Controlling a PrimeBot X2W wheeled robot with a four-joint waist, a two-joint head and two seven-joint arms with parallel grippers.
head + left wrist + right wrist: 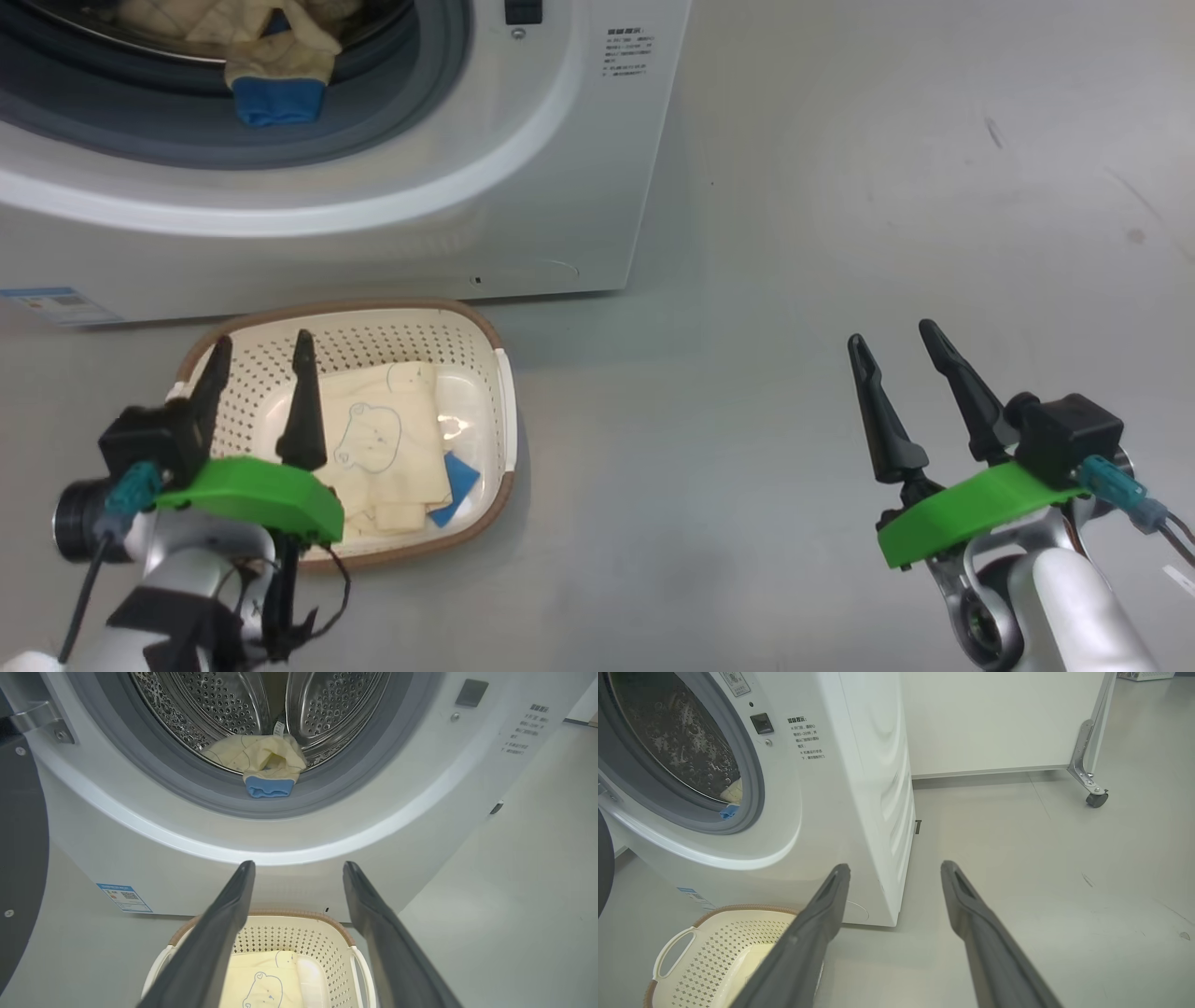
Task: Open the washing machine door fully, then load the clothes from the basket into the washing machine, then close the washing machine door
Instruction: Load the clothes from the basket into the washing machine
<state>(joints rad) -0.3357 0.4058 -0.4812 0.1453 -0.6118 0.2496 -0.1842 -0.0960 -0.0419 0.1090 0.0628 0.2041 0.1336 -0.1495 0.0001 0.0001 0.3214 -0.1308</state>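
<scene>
The white washing machine point(467, 215) stands with its door point(21, 858) swung open at the left edge of the left wrist view. One cream garment with a blue cuff point(277, 70) hangs over the grey drum seal point(268, 777). On the floor in front sits the cream perforated basket point(490, 350), with a folded bear-face garment point(387, 439) inside. My left gripper point(261, 353) hovers open over the basket's left side, nothing between its fingers. Well apart over bare floor at the right, my right gripper point(893, 334) is open and empty.
A blue energy sticker point(56, 303) marks the machine's lower left. Grey floor point(840, 187) spreads to the machine's right. In the right wrist view a white panel on a castor point(1096, 799) stands at the back.
</scene>
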